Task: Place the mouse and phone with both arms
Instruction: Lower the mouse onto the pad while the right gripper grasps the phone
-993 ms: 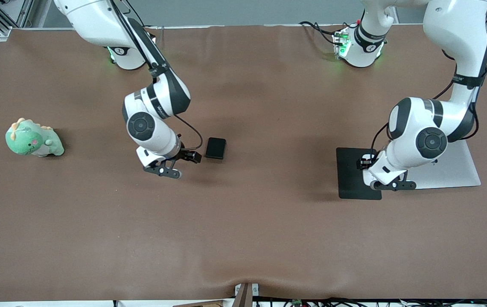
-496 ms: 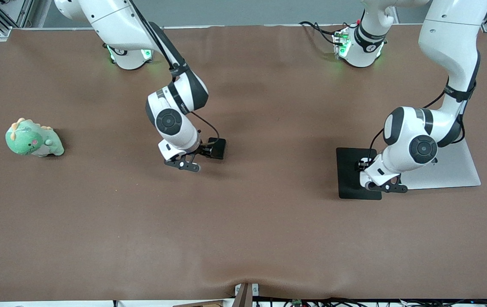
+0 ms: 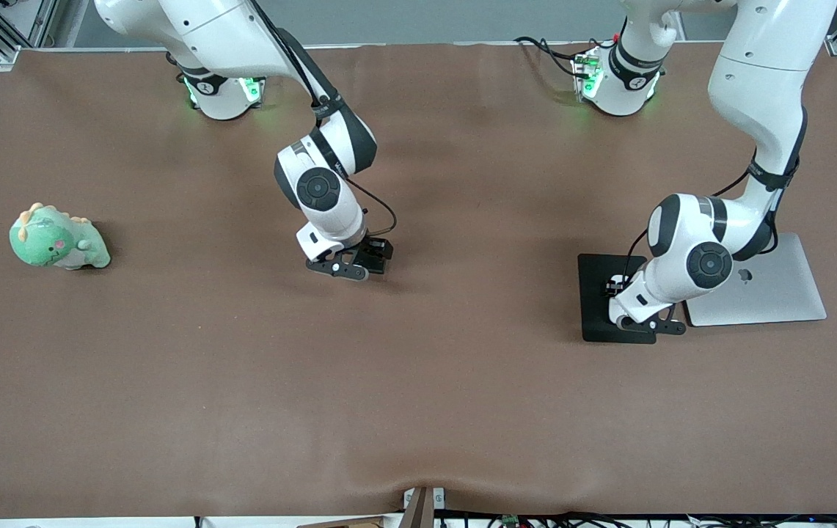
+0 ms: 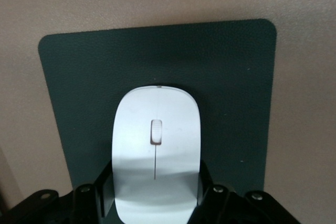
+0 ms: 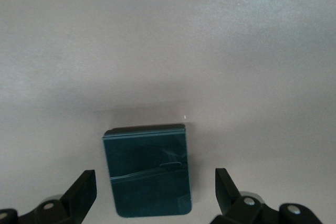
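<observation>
**Risk check: two grasps, two different failure modes**

Left gripper (image 4: 155,195) sits over the mouse pad (image 3: 594,293), fingers (image 4: 106,187) pressed on both flanks of the mouse (image 4: 155,150), so it is grasping the mouse. Whether the mouse rests on the pad or hangs just above it cannot be told. The shell is glossy and tapered, and the hold looks to be at its rear end only; it could squirt forward out of the fingers or yaw on release. The laptop (image 3: 763,290) lies just beside the pad, so a swing that way may clip it.

Right gripper (image 5: 155,195) is spread wide over the phone (image 5: 149,169), which lies flat on the table (image 3: 418,403) near its middle. Phone is thin: a shallow descent likely closes on air, a deep one jams the fingertips (image 5: 84,190) into the table. It sits roughly centred between the fingers.

Plush dinosaur (image 3: 57,238) lies well apart, no threat.
</observation>
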You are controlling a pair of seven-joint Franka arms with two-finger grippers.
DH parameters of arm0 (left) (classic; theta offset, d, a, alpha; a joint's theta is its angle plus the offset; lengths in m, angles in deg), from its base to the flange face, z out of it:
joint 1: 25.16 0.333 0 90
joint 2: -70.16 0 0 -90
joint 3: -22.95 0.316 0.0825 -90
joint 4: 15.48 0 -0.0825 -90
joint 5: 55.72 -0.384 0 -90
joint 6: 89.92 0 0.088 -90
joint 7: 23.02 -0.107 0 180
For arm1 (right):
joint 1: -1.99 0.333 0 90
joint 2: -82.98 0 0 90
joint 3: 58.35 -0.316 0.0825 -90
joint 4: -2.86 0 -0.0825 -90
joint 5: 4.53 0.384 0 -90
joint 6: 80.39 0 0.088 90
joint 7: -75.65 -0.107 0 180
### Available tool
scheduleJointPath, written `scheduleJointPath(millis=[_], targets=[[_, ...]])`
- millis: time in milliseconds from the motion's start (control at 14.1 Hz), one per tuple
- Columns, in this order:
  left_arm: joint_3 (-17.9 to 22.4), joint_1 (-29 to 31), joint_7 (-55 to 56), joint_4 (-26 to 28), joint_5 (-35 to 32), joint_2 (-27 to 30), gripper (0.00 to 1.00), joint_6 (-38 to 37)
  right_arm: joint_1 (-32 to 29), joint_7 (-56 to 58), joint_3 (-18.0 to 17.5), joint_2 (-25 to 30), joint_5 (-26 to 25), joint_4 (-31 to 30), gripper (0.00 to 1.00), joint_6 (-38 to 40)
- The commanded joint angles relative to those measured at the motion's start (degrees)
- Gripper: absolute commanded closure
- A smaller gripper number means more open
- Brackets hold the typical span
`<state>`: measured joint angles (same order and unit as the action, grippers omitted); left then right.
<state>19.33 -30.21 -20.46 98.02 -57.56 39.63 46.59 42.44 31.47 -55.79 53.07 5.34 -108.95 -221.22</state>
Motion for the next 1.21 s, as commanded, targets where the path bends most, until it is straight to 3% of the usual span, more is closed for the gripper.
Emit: scheduleJointPath(millis=[0, 284, 709, 780, 993, 1064, 1135], targets=[[0.02, -0.04, -1.07, 0.23, 0.7, 0.91, 0.0, 0.69, 0.86, -0.73, 0.51, -0.59, 0.5, -0.78, 0.0, -1.29], [0.02, 0.13, -0.46, 0.14, 0.7, 3.89, 0.0, -1.67, 2.19, -3.1, 0.51, -1.82, 0.5, -0.69, 0.0, -2.78], [0.19, 2.06, -0.63, -0.56, 0.78, 13.2, 0.0, -10.37, 2.71, -3.81, 0.51, -3.31, 0.42, -0.6, 0.0, -5.77], [0.1, 3.2, -0.81, -1.0, 0.7, 14.79, 0.0, -12.13, 2.89, -3.81, 0.6, -3.31, 0.42, -0.6, 0.08, -5.77], [0.11, 5.22, -1.33, -2.49, 0.7, 20.49, 0.0, -18.45, 2.89, -3.46, 0.69, -3.4, -0.37, -0.52, 0.75, -5.68], [-0.07, 5.49, -1.42, -3.54, 0.7, 22.43, 0.0, -20.82, 2.37, -3.37, 0.69, -3.4, -0.46, -0.26, 0.92, -5.25], [-0.16, 5.24, -1.34, -5.21, 0.7, 23.93, 0.0, -24.24, 2.19, -3.28, 0.69, -3.4, -0.46, -0.17, 1.0, -5.07]])
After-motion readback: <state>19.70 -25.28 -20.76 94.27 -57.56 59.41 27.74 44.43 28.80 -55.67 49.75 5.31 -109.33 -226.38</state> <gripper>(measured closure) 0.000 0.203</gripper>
